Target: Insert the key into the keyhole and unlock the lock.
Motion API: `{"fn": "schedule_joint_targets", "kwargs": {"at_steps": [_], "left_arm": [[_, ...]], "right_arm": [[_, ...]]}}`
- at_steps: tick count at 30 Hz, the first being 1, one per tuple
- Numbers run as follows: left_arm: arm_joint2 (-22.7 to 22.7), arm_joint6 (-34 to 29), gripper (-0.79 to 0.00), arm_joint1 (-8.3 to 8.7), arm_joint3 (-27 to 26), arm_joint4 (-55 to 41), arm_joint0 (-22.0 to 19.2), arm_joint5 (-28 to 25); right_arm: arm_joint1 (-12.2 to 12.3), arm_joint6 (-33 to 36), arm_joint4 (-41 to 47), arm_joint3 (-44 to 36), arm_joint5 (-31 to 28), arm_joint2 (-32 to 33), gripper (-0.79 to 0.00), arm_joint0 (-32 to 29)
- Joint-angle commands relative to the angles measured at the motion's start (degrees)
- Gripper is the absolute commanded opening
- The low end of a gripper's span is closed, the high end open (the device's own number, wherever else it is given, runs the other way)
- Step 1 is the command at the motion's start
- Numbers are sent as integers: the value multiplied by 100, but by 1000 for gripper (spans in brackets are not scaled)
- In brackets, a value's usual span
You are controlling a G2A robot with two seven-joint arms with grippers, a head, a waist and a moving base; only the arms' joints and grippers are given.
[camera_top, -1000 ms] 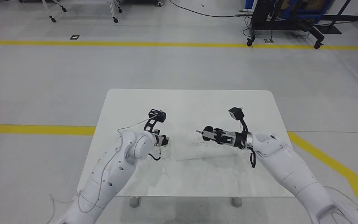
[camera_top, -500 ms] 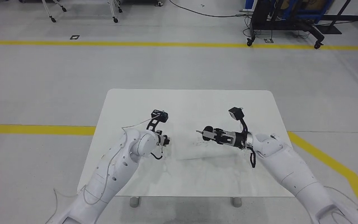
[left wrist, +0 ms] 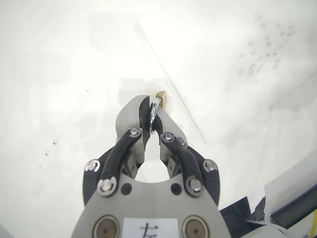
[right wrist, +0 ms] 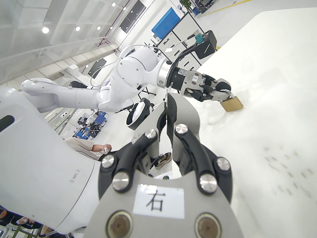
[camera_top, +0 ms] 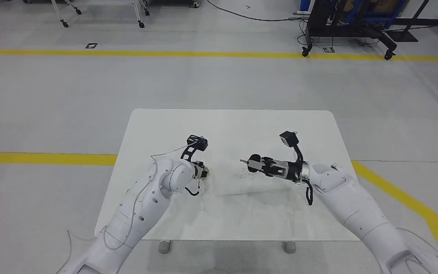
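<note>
The left gripper point(left wrist: 152, 107) is pinching the silver shackle point(left wrist: 152, 115) of a small brass padlock point(right wrist: 232, 103) resting on the white surface point(camera_top: 274, 130); the right gripper point(right wrist: 167, 100), apparently clamping a thin metal key point(camera_top: 242, 162), should be approaching the keyhole dead straight

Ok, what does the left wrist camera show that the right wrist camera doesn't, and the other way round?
Only the left wrist view: a close look at the left gripper's pads pinching the silver shackle, just a corner of the padlock's brass body, and a seam in the table.
Only the right wrist view: the right gripper, shut on the key that the top view shows jutting out, the padlock's whole brass body at the tabletop, and the room behind.
Both: the left gripper shut on the shackle, over the white table.
</note>
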Motion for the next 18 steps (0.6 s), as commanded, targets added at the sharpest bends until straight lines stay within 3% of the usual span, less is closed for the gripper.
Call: {"fn": "schedule_joint_targets", "kwargs": {"at_steps": [1, 5, 9, 18], "left_arm": [[-15, -16, -785, 6, -21, 39, 14, -37], [-59, 35, -785, 18, -90, 99, 58, -106], [-366, 481, -785, 31, -219, -550, 222, -339], [-1265, 1556, -785, 142, -556, -2041, 756, -1512]], "right_arm": [[0, 0, 0, 0, 0, 0, -785, 0], [0, 0, 0, 0, 0, 0, -785, 0], [0, 0, 0, 0, 0, 0, -785, 0], [0, 0, 0, 0, 0, 0, -785, 0]]}}
